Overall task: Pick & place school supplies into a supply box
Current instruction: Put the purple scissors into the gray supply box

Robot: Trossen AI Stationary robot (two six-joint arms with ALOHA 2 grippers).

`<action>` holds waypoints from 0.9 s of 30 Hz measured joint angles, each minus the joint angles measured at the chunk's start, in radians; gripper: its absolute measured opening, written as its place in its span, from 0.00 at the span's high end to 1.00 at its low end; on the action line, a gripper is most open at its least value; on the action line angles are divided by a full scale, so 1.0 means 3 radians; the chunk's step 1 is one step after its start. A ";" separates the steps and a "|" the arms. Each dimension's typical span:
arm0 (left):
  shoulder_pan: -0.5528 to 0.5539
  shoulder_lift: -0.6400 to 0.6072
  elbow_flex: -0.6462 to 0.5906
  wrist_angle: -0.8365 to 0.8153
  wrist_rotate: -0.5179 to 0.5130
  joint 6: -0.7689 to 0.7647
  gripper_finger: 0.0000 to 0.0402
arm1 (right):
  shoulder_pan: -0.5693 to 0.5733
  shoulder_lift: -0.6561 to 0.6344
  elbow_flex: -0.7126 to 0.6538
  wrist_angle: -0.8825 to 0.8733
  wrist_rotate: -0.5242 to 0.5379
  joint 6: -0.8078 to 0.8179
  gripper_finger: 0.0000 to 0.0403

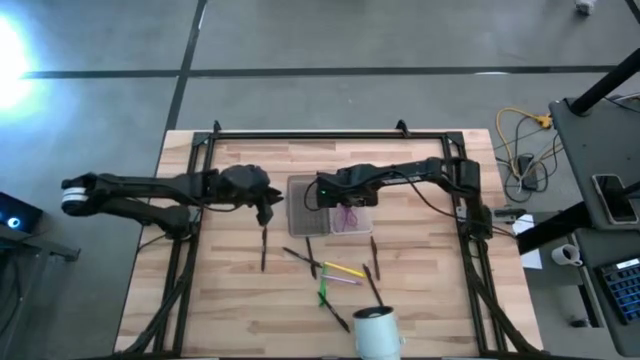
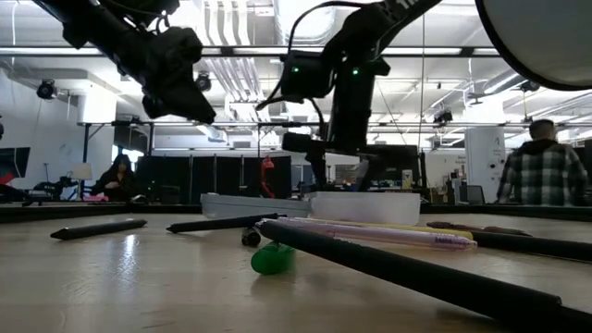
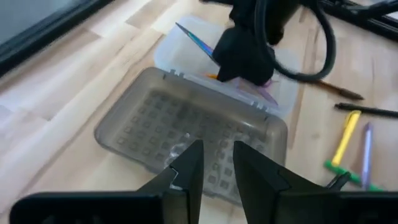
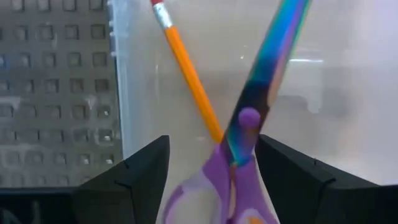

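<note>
The supply box [image 1: 328, 205] lies open near the far edge of the bench [image 1: 230, 300], about midway along it; its grey mesh-textured half [image 3: 193, 134] sits beside the clear tray half [image 4: 348, 74]. The right gripper [image 1: 325, 192] hangs directly over the tray half; its jaws stand wide apart and grip nothing. The purple-handled scissors [image 4: 239, 155] lie in the tray between those jaws, blades closed, crossing an orange pencil [image 4: 189, 78] that is also in the tray; the placing step for the scissors does not yet appear complete, with a grip on them pending.

The left gripper [image 1: 263, 205] hovers just beside the mesh half; its fingers [image 3: 189, 168] stand narrowly apart; they pinch nothing.

Supplies outside the box: a dark pencil [image 1: 264, 250] toward the left; a yellow marker [image 1: 343, 270], a pink marker [image 1: 345, 281], a green marker [image 1: 323, 296] and several dark pens [image 1: 372, 283] toward the near edge, close to a white cup [image 1: 376, 332].

Next move, as judged: close the right gripper on the scissors in the tray, release them and raise it clear of the tray walls without catching the scissor blades; then descend on one loose supply, jaws aligned across its shaft.
</note>
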 joint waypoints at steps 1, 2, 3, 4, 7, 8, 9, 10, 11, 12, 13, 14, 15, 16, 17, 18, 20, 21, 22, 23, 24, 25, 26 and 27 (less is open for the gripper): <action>0.0026 -0.0010 0.0013 -0.0074 0.0001 0.0033 0.82 | -0.0004 0.0030 0.0038 -0.0032 0.0029 0.0047 0.46; 0.0052 -0.0015 0.0015 -0.0122 0.0001 0.0055 0.82 | -0.0008 0.0050 0.0072 -0.0088 0.0070 0.0109 0.47; 0.0071 -0.0020 0.0015 -0.0130 0.0000 0.0059 0.82 | -0.0010 0.0061 0.0100 -0.0175 0.0106 0.0184 0.49; 0.0089 -0.0030 0.0009 -0.0123 0.0001 0.0061 0.82 | -0.0012 0.0065 0.0124 -0.0277 0.0147 0.0273 0.51; 0.0107 -0.0037 -0.0002 -0.0122 0.0004 0.0065 0.82 | -0.0011 0.0059 0.0141 -0.0615 0.0176 0.0564 0.58; 0.0107 -0.0036 -0.0004 -0.0122 0.0005 0.0066 0.82 | -0.0009 0.0059 0.0135 -0.0707 0.0176 0.0627 0.61; 0.0107 -0.0036 -0.0007 -0.0123 0.0005 0.0066 0.82 | -0.0008 0.0059 0.0126 -0.0783 0.0174 0.0651 0.64; 0.0107 -0.0036 -0.0006 -0.0123 0.0005 0.0066 0.82 | -0.0008 0.0059 0.0122 -0.0818 0.0168 0.0649 0.67; 0.0109 -0.0036 0.0000 -0.0122 0.0005 0.0067 0.82 | -0.0008 0.0059 0.0121 -0.0809 0.0167 0.0631 0.69; 0.0112 -0.0035 0.0007 -0.0119 0.0006 0.0068 0.82 | -0.0008 0.0059 0.0121 -0.0796 0.0167 0.0631 0.72; 0.0122 -0.0035 0.0008 -0.0118 0.0009 0.0068 0.82 | -0.0010 0.0059 0.0121 -0.0796 0.0168 0.0661 0.74; 0.0133 -0.0035 0.0008 -0.0117 0.0010 0.0070 0.82 | -0.0010 0.0057 0.0121 -0.0798 0.0168 0.0715 0.76; 0.0145 -0.0035 0.0008 -0.0116 0.0010 0.0070 0.82 | -0.0010 0.0057 0.0121 -0.0795 0.0171 0.0757 0.78; 0.0152 -0.0035 0.0008 -0.0121 0.0010 0.0069 0.82 | -0.0009 0.0055 0.0121 -0.0794 0.0183 0.0773 0.80; 0.0153 -0.0035 0.0008 -0.0121 0.0009 0.0070 0.82 | -0.0009 0.0052 0.0121 -0.0795 0.0202 0.0774 0.81; 0.0153 -0.0035 0.0008 -0.0119 0.0009 0.0069 0.82 | -0.0008 0.0050 0.0120 -0.0794 0.0228 0.0774 0.82; 0.0152 -0.0035 0.0008 -0.0120 0.0009 0.0070 0.82 | -0.0008 0.0065 0.0114 -0.0796 0.0259 0.0771 0.84; 0.0152 -0.0034 0.0008 -0.0120 0.0010 0.0070 0.82 | -0.0008 0.0071 0.0106 -0.0800 0.0260 0.0757 0.84; 0.0152 -0.0034 0.0008 -0.0122 0.0010 0.0069 0.82 | -0.0008 0.0088 0.0104 -0.0802 0.0267 0.0741 0.84; 0.0152 -0.0034 0.0008 -0.0121 0.0010 0.0068 0.82 | -0.0008 0.0094 0.0104 -0.0802 0.0271 0.0716 0.83; 0.0152 -0.0034 0.0008 -0.0121 0.0010 0.0069 0.82 | -0.0008 0.0095 0.0104 -0.0802 0.0272 0.0668 0.82; 0.0151 -0.0034 0.0007 -0.0123 0.0010 0.0068 0.82 | -0.0008 0.0095 0.0104 -0.0803 0.0271 0.0611 0.82; 0.0151 -0.0034 0.0003 -0.0122 0.0009 0.0069 0.82 | -0.0008 0.0095 0.0104 -0.0805 0.0271 0.0568 0.82; 0.0150 -0.0034 -0.0004 -0.0118 0.0009 0.0068 0.82 | -0.0008 0.0092 0.0104 -0.0816 0.0271 0.0532 0.82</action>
